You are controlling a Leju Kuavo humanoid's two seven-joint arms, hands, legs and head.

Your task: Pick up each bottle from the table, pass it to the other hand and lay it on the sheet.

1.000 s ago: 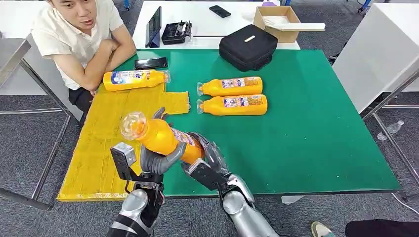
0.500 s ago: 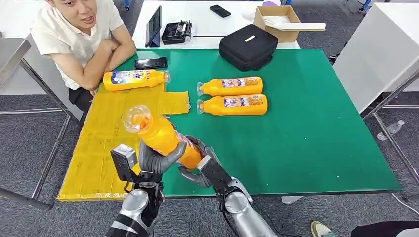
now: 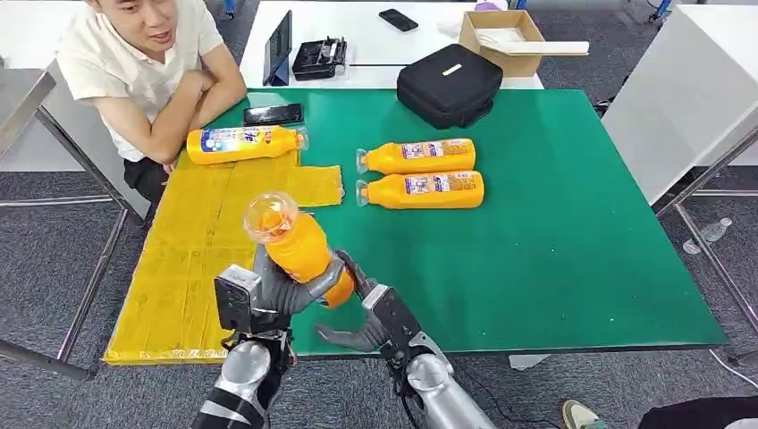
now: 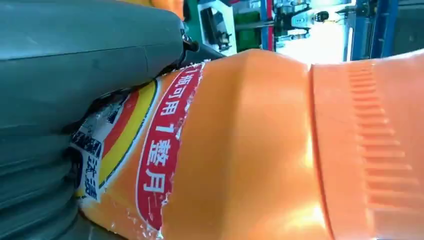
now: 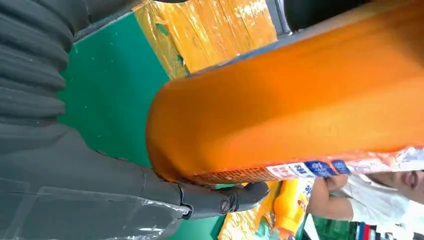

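Observation:
An orange bottle (image 3: 299, 246) (image 4: 250, 150) (image 5: 300, 110) with a clear cap is held tilted over the near edge of the green table (image 3: 554, 250), cap up. My left hand (image 3: 284, 290) (image 4: 75, 60) grips it around the body. My right hand (image 3: 362, 326) (image 5: 75, 175) sits just below the bottle's base with its fingers spread; a dark finger reaches under the base. One more orange bottle (image 3: 241, 143) lies on the far end of the yellow sheet (image 3: 179, 259). Two others (image 3: 418, 157) (image 3: 422, 189) lie side by side on the green cloth.
A person (image 3: 143, 63) leans on the table's far left corner, arms folded beside the sheet. A phone (image 3: 273, 113) and a black bag (image 3: 449, 85) lie at the far edge. Behind stands a white table with a cardboard box (image 3: 505, 31).
The bottle has swung more upright and shifted right in my left hand. My right hand has let go of its lower end and drawn back toward the near table edge.

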